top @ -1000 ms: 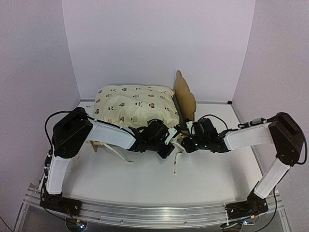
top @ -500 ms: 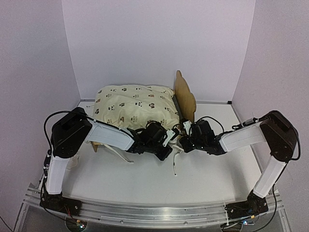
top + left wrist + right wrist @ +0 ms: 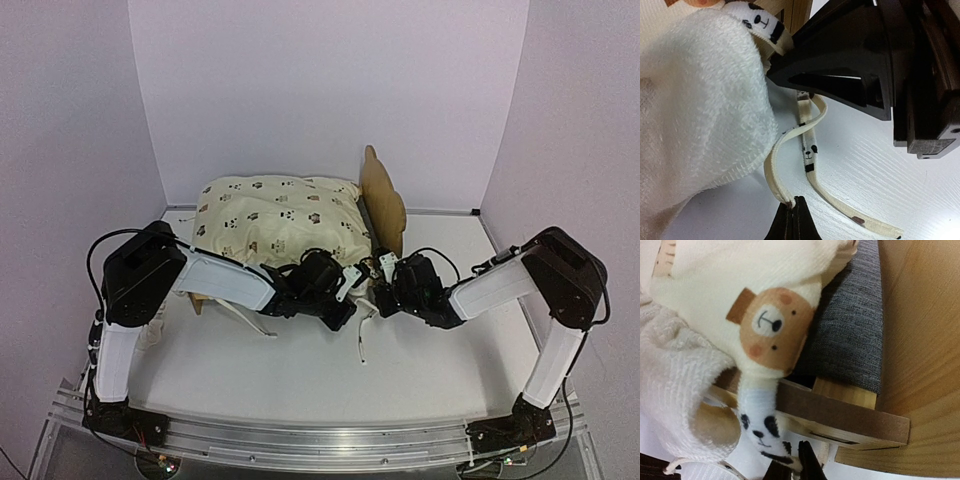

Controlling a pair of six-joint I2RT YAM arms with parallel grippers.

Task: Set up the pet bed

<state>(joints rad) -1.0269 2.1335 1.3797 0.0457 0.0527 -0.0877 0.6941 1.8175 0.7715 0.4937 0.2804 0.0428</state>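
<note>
Left claw (image 3: pixel 792 221) pinches a cream cushion tie (image 3: pixel 771 167); right claw (image 3: pixel 792 466) narrowly grips the panda-printed tie (image 3: pixel 757 426) beside the pet bed (image 3: pixel 840 416).

From above, the cushion (image 3: pixel 280 215) is hiding most of the pet bed (image 3: pixel 383 200). A tie strap (image 3: pixel 772 165) is vanishing into the left gripper (image 3: pixel 794 212), while the fingertips of the right gripper (image 3: pixel 791 466) are running off the bottom edge.

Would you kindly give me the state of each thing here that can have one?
pet bed: upright, cushion on top.
cushion: lying on the bed, ties loose.
tie strap: end pinched by the left hand.
left hand: shut on tie strap.
right hand: narrow gap around panda strap; grip unclear.
</note>
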